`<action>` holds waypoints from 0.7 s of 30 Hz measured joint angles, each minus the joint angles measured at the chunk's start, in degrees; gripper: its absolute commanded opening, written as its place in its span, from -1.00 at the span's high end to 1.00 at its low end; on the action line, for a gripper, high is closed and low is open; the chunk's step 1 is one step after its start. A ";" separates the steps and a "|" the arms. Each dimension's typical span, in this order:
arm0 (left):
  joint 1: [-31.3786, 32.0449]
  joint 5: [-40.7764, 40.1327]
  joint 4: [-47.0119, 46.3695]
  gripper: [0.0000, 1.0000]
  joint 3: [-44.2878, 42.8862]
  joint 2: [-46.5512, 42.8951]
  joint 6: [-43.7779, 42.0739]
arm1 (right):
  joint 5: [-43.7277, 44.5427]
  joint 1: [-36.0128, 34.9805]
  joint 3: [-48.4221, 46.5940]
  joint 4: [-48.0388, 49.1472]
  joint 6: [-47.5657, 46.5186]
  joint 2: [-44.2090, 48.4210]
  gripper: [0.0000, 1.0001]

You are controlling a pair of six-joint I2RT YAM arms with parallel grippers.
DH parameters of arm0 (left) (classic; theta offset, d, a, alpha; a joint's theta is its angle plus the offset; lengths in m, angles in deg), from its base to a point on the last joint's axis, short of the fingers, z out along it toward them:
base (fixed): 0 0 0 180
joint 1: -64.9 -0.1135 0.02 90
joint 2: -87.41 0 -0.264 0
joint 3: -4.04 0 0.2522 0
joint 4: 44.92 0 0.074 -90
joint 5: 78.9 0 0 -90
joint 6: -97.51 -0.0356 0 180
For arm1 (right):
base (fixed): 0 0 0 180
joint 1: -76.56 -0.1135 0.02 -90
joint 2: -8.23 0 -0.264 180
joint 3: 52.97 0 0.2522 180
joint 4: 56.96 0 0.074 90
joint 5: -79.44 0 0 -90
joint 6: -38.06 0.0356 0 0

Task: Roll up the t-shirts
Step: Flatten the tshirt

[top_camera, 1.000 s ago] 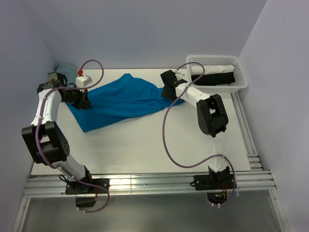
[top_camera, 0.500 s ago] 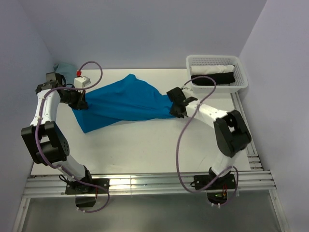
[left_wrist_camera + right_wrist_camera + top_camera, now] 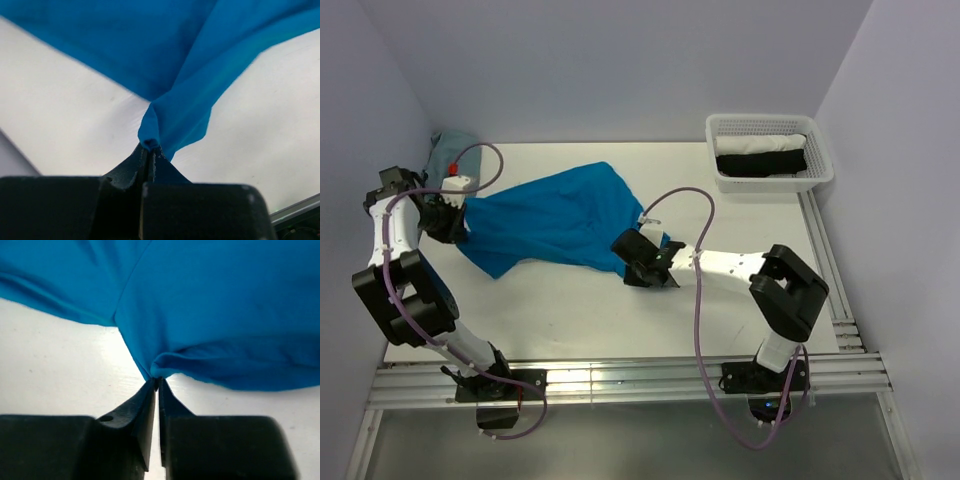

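A flat white rectangular tabletop (image 3: pixel 590 312) stands between plain pale lavender walls (image 3: pixel 620 60) on three sides. Silver aluminium rails (image 3: pixel 640 385) border its near and right edges.

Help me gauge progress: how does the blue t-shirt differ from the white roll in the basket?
The blue t-shirt lies spread and creased; the white roll is a tight cylinder. The blue t-shirt is on the table, the white roll in the white mesh basket beside a black roll. The left gripper and right gripper each pinch the blue t-shirt; nothing touches the white roll. Both are plain fabric.
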 measured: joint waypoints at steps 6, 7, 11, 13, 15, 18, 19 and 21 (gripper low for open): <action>-4.42 -1.01 0.96 0.99 -0.35 1.11 -1.01 | -0.39 3.48 -1.97 0.15 -2.16 0.61 0.00; -4.59 -1.07 1.03 0.99 -0.35 1.25 -1.05 | -0.79 5.70 -1.79 0.55 -2.56 1.40 -0.01; -4.55 -1.03 1.18 0.99 -0.39 1.27 -1.11 | -1.11 16.13 -1.46 1.99 -3.91 4.24 -0.01; -4.48 -1.05 1.38 0.99 -0.42 1.27 -1.09 | -1.40 20.70 -1.46 2.93 -4.68 4.50 0.00; -4.48 -1.09 1.42 0.99 -0.50 1.27 -1.09 | -2.73 24.81 -1.49 3.67 -5.33 3.76 0.01; -4.48 -1.27 1.55 0.99 -0.52 1.27 -1.09 | -5.55 27.98 -1.60 5.42 -5.92 0.92 -0.05; -4.48 -1.29 1.64 0.99 -0.52 1.27 -1.07 | -6.78 28.41 -1.70 6.01 -6.03 -0.33 -0.09; -4.48 -1.38 1.95 0.99 -0.74 1.27 -1.07 | -9.16 28.63 -1.77 7.06 -6.05 -2.86 -0.13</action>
